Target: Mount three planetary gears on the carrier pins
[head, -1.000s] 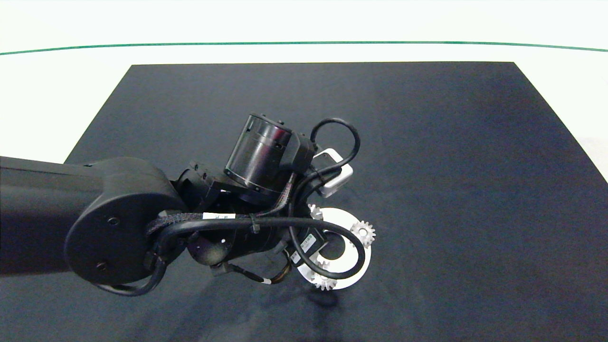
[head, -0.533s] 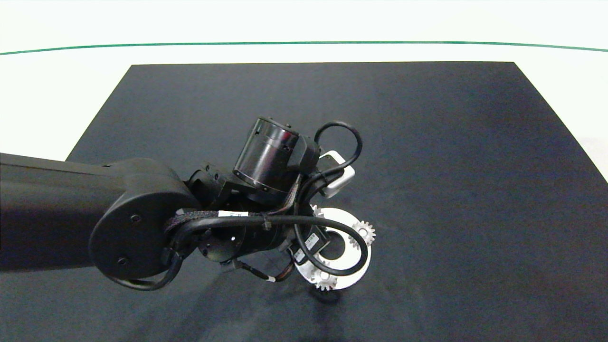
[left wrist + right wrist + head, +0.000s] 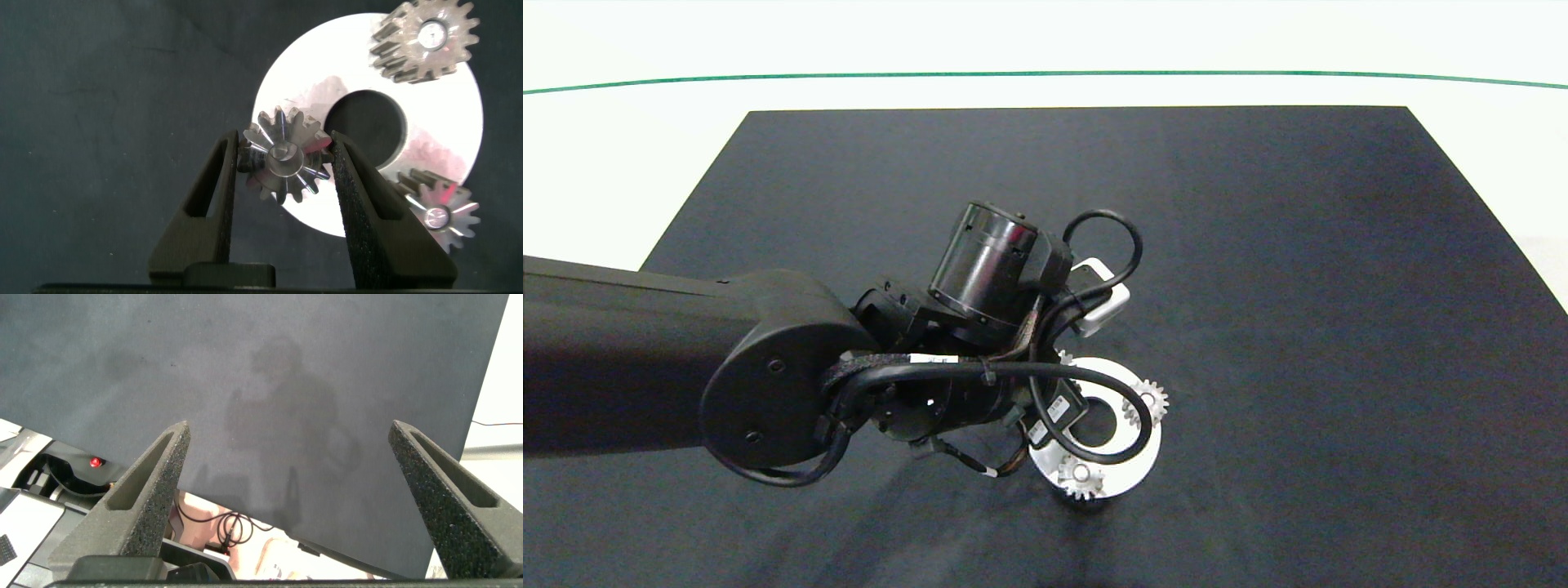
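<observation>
Black mat (image 3: 1258,286) fills most of the head view, on a white table (image 3: 621,163) with a green line along the top. Left arm (image 3: 645,376) enters from the left edge, reaching lower centre. White disc (image 3: 1131,461) lies on the mat just below centre, partly under the arm's cables. Left gripper (image 3: 284,159) hangs over the disc's edge, fingers (image 3: 216,196) closed on one gear (image 3: 282,159). A second gear (image 3: 425,39) and third gear (image 3: 437,211) sit on the disc, on pegs. Right gripper (image 3: 298,482) is spread wide, holding nothing, above bare mat at its edge.
</observation>
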